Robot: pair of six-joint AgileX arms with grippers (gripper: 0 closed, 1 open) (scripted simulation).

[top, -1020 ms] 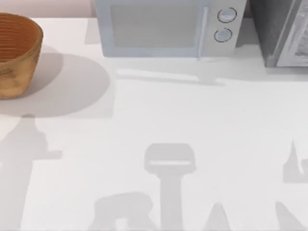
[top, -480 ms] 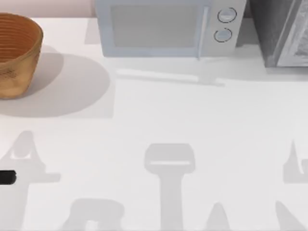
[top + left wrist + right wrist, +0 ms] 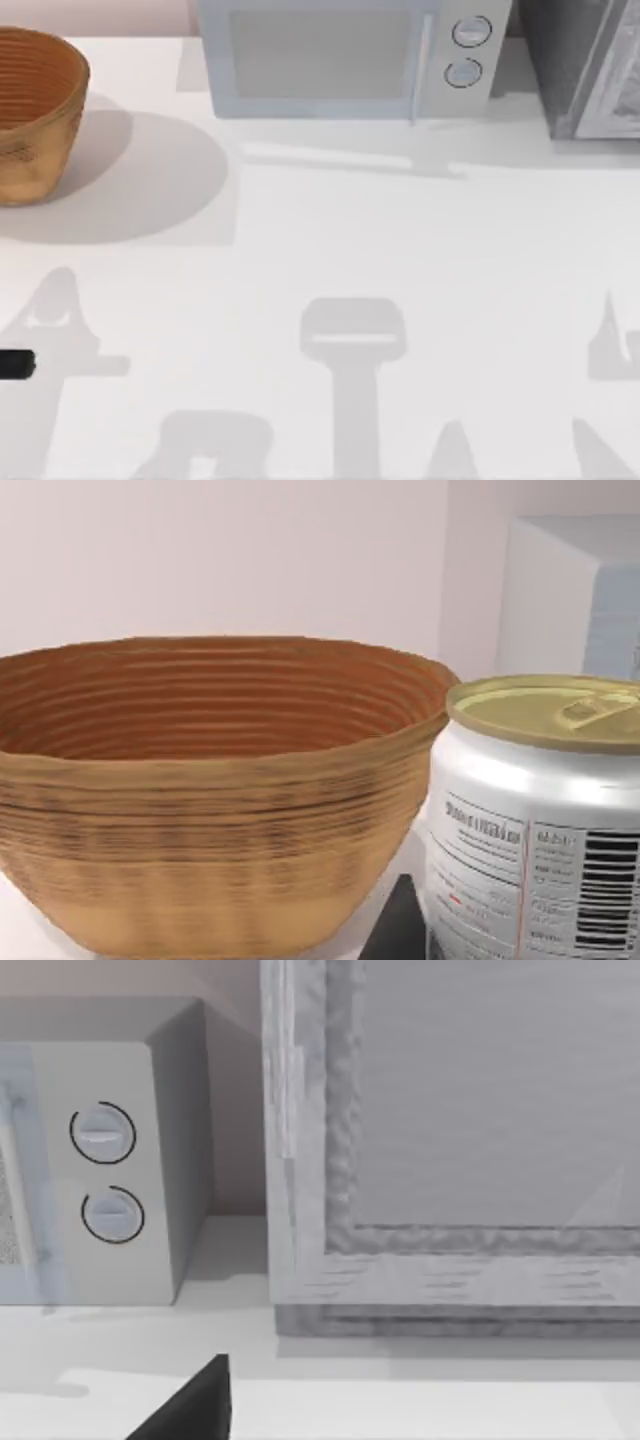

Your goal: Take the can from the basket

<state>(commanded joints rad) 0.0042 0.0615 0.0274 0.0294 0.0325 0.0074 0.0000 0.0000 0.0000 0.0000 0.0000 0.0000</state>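
The basket [image 3: 35, 110], a round orange-brown woven bowl, stands at the table's far left; the left wrist view looks straight at its ribbed wall [image 3: 210, 820]. The can [image 3: 535, 820] is outside the basket and beside it, upright, with a golden-yellow top and a silvery white side carrying print and a barcode. A dark finger [image 3: 398, 928] of my left gripper lies against the can's side, holding it. A black piece of the left gripper [image 3: 15, 366] pokes in at the table's left edge, nearer than the basket. One dark fingertip [image 3: 190, 1405] of the right gripper points toward the back right corner.
A white microwave [image 3: 345, 55] stands at the back centre, its two knobs [image 3: 105, 1170] also in the right wrist view. A grey cabinet [image 3: 590, 65] fills the back right corner. Arm shadows lie across the bare white table [image 3: 400, 250].
A black piece of the left gripper has come into the top view at the left edge. The arm shadows near the front left have shifted. The basket has not moved.
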